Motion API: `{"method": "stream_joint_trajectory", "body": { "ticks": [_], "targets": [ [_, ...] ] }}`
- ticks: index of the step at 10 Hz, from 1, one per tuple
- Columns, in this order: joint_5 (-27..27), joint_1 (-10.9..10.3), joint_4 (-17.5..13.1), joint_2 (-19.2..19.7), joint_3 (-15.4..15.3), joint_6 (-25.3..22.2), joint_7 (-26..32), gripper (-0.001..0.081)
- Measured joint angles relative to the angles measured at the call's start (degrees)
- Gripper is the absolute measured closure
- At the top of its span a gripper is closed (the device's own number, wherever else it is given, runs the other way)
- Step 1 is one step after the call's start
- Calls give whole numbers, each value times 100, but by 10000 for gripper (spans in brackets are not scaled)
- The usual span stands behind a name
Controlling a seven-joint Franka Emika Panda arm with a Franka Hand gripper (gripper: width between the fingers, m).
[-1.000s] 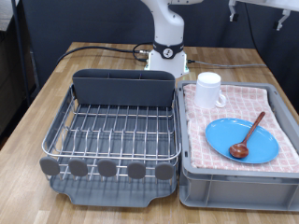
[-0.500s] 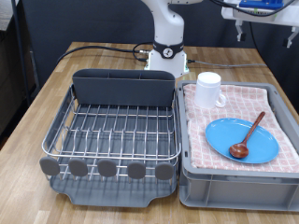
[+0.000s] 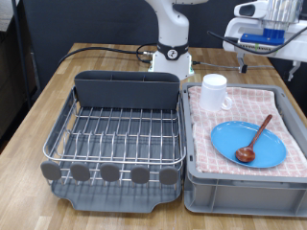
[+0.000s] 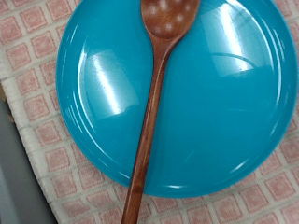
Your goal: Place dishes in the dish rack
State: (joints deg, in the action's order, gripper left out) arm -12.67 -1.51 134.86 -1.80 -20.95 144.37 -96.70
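Tool (image 3: pixel 268 40) high above pink-cloth bin (image 3: pixel 197 182); rack (image 3: pixel 115 134) on wooden table (image 3: pixel 38 105).

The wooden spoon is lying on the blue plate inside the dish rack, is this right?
Not quite. The exterior view shows the wooden spoon lying on the blue plate inside the grey bin lined with checked cloth; the dish rack holds no dishes.

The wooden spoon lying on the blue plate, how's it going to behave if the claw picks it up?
The wooden spoon looks rigid, so it probably won't flex. Its slim handle and heavier bowl suggest that it may pivot in an end grasp. Resting on the glossy plate, it could slide when nudged.
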Motion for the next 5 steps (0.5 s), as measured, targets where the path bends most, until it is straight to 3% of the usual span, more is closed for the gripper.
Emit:
{"method": "stream_joint_trajectory", "body": {
  "ticks": [5],
  "targets": [
    [-824, -3, 30, 785, 155, 778, -685, 4]
  ]
}}
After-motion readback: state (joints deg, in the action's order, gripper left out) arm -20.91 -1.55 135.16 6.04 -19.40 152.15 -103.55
